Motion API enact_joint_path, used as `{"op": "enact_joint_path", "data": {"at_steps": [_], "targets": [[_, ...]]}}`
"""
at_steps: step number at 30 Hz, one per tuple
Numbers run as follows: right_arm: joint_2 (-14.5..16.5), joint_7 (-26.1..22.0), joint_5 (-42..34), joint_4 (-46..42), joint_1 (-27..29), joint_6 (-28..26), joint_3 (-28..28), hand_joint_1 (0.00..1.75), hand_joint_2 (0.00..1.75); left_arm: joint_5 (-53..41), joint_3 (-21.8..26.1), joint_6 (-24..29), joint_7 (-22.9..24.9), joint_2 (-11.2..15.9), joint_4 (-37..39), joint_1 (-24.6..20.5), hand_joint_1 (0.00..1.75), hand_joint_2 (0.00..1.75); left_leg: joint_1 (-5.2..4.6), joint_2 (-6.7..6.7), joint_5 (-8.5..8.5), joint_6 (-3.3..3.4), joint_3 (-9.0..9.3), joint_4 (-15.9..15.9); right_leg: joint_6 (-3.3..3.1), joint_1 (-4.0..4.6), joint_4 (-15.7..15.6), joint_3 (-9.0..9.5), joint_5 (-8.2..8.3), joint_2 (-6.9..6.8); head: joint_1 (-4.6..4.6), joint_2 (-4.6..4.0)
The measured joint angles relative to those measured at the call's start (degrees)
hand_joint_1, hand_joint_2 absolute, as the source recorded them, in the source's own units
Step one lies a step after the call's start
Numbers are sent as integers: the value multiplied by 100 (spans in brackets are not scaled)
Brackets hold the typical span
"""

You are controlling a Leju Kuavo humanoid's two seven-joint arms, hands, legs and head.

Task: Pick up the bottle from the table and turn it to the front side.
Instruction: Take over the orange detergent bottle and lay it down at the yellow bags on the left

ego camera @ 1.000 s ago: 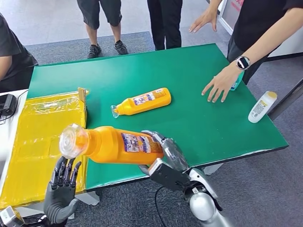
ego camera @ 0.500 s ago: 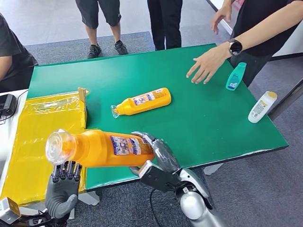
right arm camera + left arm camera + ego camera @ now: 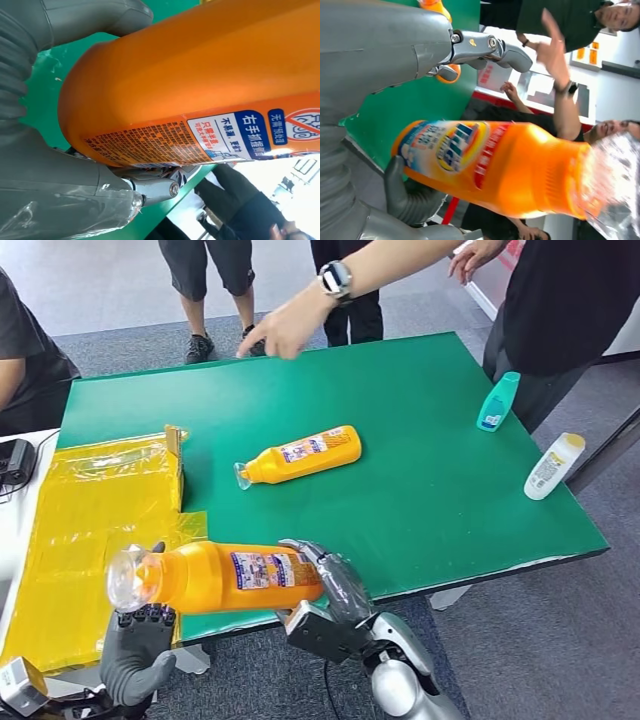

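The right hand [image 3: 326,585] grips the orange bottle [image 3: 226,577] by its base, level above the green bench's [image 3: 423,500] edge at 6 o'clock. The left hand [image 3: 136,645], fingers extended and holding nothing, sits just under its clear cap. The bottle looks like stiff, smooth plastic, possibly slippery; its wide labelled body seems best to grasp.

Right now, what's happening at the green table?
The right hand grips the base end of an orange bottle, holding it sideways above the near edge of the green table. The left hand sits just under the bottle's clear cap, fingers up near it; contact is unclear. A second orange bottle lies mid-table. A person's hand reaches over the far edge.
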Motion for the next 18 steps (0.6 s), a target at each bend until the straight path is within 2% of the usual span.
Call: {"op": "enact_joint_path", "data": {"at_steps": [7, 18], "targets": [[0, -26, 239, 171, 8, -10, 98, 175, 175, -95, -122, 265, 193, -1, -145, 60, 0, 175, 0, 0, 1, 0, 0, 0, 0, 0, 0, 0, 1, 0, 1, 0], [0, -26, 366, 306, -11, -30, 214, 175, 175, -170, -227, 323, 193, 1, -176, 66, 0, 175, 0, 0, 0, 0, 0, 0, 0, 0, 0, 0, 0, 0, 0, 0]]}}
